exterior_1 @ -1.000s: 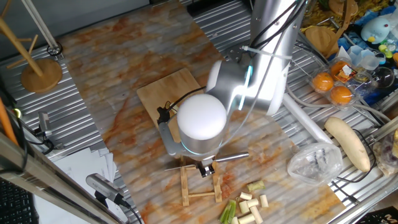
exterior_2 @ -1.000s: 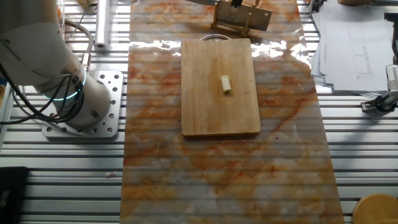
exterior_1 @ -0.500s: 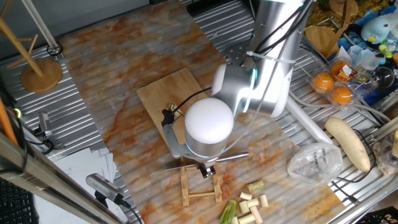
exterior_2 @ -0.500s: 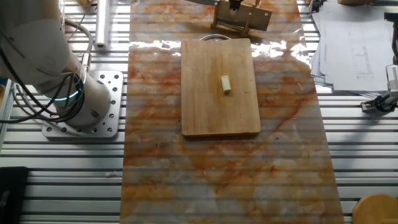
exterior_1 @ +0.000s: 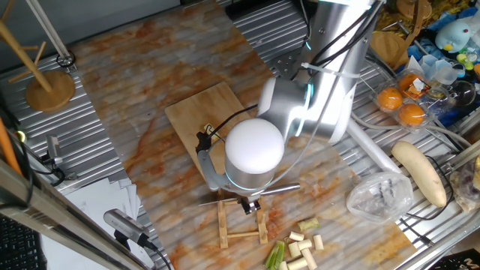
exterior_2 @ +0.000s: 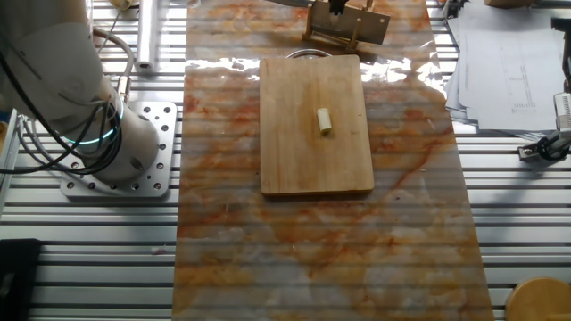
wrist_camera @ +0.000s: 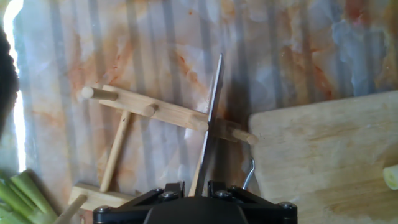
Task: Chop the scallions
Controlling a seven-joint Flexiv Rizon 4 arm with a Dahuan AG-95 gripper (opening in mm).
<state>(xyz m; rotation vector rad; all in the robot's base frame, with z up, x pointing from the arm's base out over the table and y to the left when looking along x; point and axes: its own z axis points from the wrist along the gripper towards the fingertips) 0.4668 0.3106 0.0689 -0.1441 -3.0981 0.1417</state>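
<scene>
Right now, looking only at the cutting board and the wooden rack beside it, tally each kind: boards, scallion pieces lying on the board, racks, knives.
Cutting board: 1
Scallion piece on the board: 1
Wooden rack: 1
Knife: 1
Total: 4

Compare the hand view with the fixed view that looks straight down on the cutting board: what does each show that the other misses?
Only the hand view shows green stalks at the left edge. Only the fixed view shows the whole cutting board, the arm's base and papers. Both show the rack, the board and one scallion piece on it.
</scene>
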